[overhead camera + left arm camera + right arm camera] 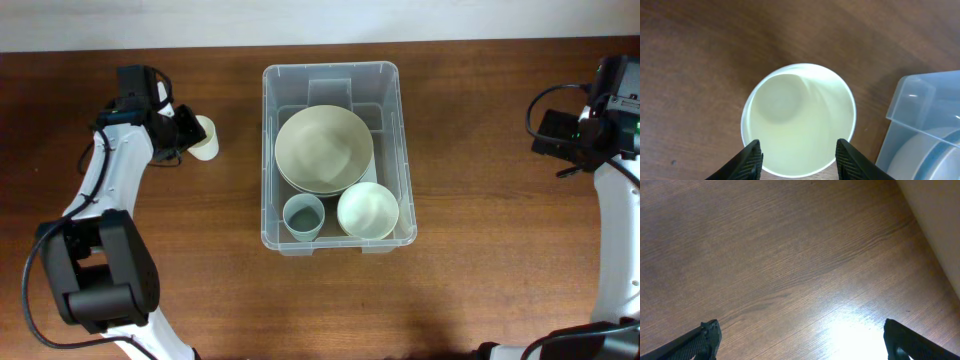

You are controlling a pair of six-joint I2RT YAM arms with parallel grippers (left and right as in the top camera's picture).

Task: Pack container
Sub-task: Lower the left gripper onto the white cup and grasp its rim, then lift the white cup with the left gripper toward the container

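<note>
The container [269, 150] lies to the right of the left gripper [799, 150], which straddles a pale cup [799, 117]; whether it grasps the cup is unclear.

In the container [268, 150] on the worktop [480, 250], a large bowl [324, 148] lies behind a cup [303, 216] and small bowl [368, 210]; another cup [205, 137] sits left, outside.

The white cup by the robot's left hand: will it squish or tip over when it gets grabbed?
Probably light: the cup looks empty and thin-walled. It might squash if the left gripper, straddling its rim, squeezes hard. It stands upright on the table and seems narrower at the bottom, so a sideways push could tip it.
</note>
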